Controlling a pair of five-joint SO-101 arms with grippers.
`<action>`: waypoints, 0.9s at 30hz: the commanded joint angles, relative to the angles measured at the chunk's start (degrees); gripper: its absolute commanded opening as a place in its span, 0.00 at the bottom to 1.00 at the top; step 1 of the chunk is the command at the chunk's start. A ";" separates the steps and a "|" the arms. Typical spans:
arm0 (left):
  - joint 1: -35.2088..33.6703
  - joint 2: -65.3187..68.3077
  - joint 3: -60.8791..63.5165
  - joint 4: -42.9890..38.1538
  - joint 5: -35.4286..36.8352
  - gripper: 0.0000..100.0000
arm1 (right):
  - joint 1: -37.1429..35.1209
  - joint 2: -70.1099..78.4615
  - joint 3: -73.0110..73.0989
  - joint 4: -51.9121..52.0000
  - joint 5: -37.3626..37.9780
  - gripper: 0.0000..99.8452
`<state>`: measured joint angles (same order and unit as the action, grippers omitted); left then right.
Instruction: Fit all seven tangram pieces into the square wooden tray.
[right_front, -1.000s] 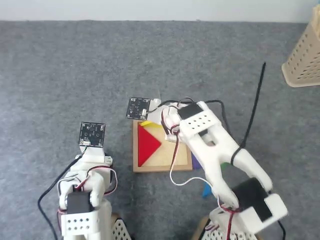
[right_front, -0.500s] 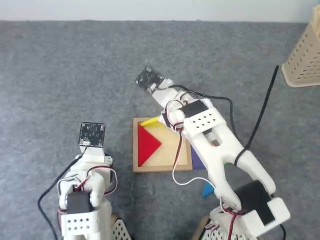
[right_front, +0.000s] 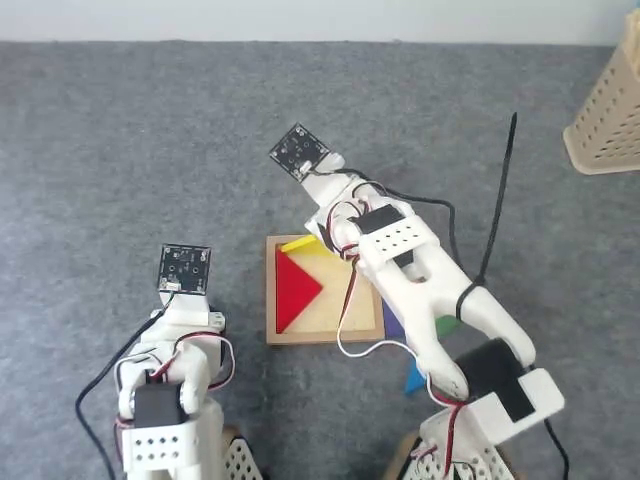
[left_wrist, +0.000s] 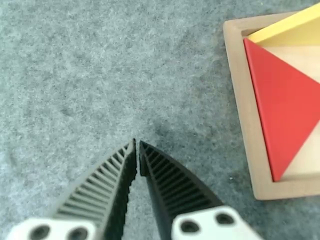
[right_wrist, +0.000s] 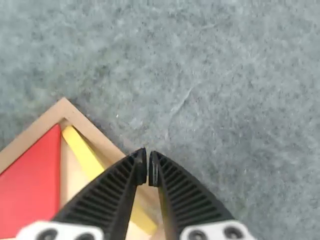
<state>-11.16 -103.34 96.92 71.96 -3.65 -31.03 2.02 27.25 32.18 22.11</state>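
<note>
Pieces I can see inside the wooden tray (right_front: 271, 300) number two. A red triangle (right_front: 293, 288) lies flat against the tray's wall on the side nearest my left arm. A yellow piece (right_front: 300, 245) runs along the tray's far rim.

My right fingers (right_wrist: 122, 187) are clenched, tips all but touching, with nothing between them. They hang over that far rim of the tray (right_wrist: 85, 117), close to the corner where the yellow piece (right_wrist: 82, 150) meets the red triangle (right_wrist: 25, 185). The yellow piece passes beneath them. I cannot tell whether the tips touch the wood.

My left fingers (left_wrist: 110, 185) are also pressed together and empty. They sit over the bare grey tabletop (left_wrist: 75, 60), well apart from the tray (left_wrist: 237, 90) on its red-triangle (left_wrist: 285, 105) side.

Outside the tray, on the side away from my left arm, a purple piece (right_front: 392, 322), a green piece (right_front: 447, 327) and a blue piece (right_front: 415, 378) lie on the tabletop, partly hidden under my right arm.
</note>
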 joint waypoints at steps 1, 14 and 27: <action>0.00 -1.14 -0.40 0.44 -0.26 0.01 | -0.04 -2.42 -0.62 3.21 -0.62 0.01; 0.00 -1.14 -0.40 0.44 -0.26 0.01 | -4.18 -10.24 9.67 1.45 6.33 0.01; 0.00 -1.14 -0.40 0.44 -0.26 0.01 | -5.23 -6.29 11.60 3.47 6.68 0.01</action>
<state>-11.16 -103.34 96.92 71.96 -3.65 -35.78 -5.45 39.56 35.43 27.56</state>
